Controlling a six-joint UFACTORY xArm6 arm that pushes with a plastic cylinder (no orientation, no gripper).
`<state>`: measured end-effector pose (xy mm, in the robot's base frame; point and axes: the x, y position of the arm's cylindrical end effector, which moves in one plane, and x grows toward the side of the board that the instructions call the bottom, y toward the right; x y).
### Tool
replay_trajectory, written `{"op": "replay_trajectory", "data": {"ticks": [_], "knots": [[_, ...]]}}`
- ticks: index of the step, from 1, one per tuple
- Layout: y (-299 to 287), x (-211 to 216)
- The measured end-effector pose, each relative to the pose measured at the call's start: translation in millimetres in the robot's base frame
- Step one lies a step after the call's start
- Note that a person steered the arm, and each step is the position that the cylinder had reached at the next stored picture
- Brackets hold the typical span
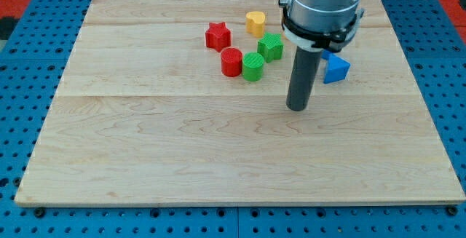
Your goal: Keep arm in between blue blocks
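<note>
Blue blocks are the concern, and only one shows plainly: a blue triangular block (336,70) lying just to the view's right of my tip (296,108) and slightly toward the view's top, near the rod but apart from it. A sliver of blue (329,49) peeks out beside the arm's grey housing (323,5) above that block; whether it is a second blue block I cannot tell. No writing or label can be read anywhere. Having no jaws, the rod holds nothing, and my tip rests on the wooden board (182,158), touching no block. Toward the view's upper left of my tip sit a green block (270,46), a green cylinder (253,68), a red cylinder (231,62), a red star (218,36) and a yellow block (255,23). Bare wood spreads from my tip to the view's bottom and left edges.
</note>
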<state>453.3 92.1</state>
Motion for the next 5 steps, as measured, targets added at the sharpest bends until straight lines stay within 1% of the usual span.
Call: {"op": "replay_trajectory", "data": {"ticks": [1, 3, 4, 5], "knots": [[0, -58], [1, -64], [6, -19], [76, 23]]}}
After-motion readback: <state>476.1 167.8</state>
